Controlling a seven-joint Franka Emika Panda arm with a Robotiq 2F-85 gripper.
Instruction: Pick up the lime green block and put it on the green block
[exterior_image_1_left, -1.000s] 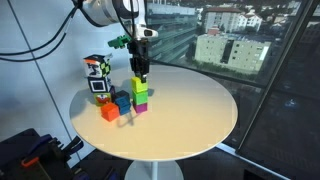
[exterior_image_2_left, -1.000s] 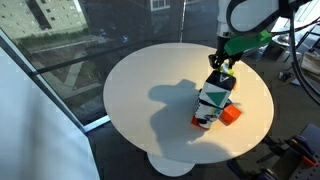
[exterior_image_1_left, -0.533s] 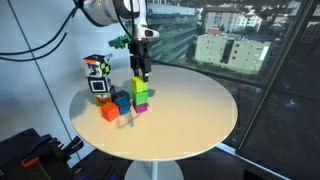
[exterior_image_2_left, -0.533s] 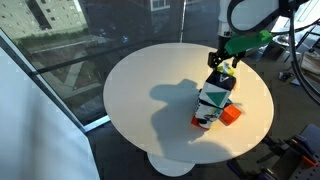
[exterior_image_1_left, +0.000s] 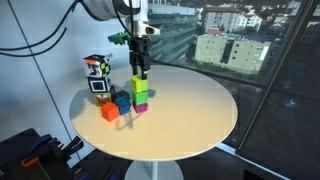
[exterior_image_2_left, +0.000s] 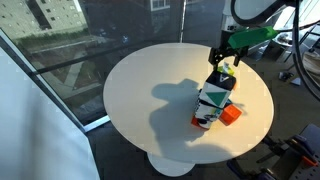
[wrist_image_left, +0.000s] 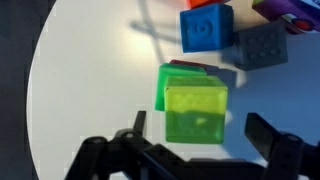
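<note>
The lime green block (exterior_image_1_left: 139, 83) (wrist_image_left: 196, 112) rests on top of the green block (exterior_image_1_left: 141, 94) (wrist_image_left: 171, 86), which stands on a magenta block (exterior_image_1_left: 141, 105), making a three-cube stack. My gripper (exterior_image_1_left: 141, 68) (wrist_image_left: 201, 128) hangs just above the stack, open. In the wrist view its two dark fingers (wrist_image_left: 138, 126) stand wide on either side of the lime green block without touching it. In an exterior view the gripper (exterior_image_2_left: 222, 63) is over the stack, which is mostly hidden behind a tower of patterned cubes.
A blue block (exterior_image_1_left: 122, 101) (wrist_image_left: 207, 27), a grey block (wrist_image_left: 260, 45) and an orange block (exterior_image_1_left: 109, 112) lie beside the stack. A tower of patterned cubes (exterior_image_1_left: 97, 76) (exterior_image_2_left: 212, 103) stands close by. The round white table (exterior_image_1_left: 200, 110) ends near the window.
The jaws went from shut on the lime green block to wide open, letting it go on the green block. The gripper has risen slightly.
</note>
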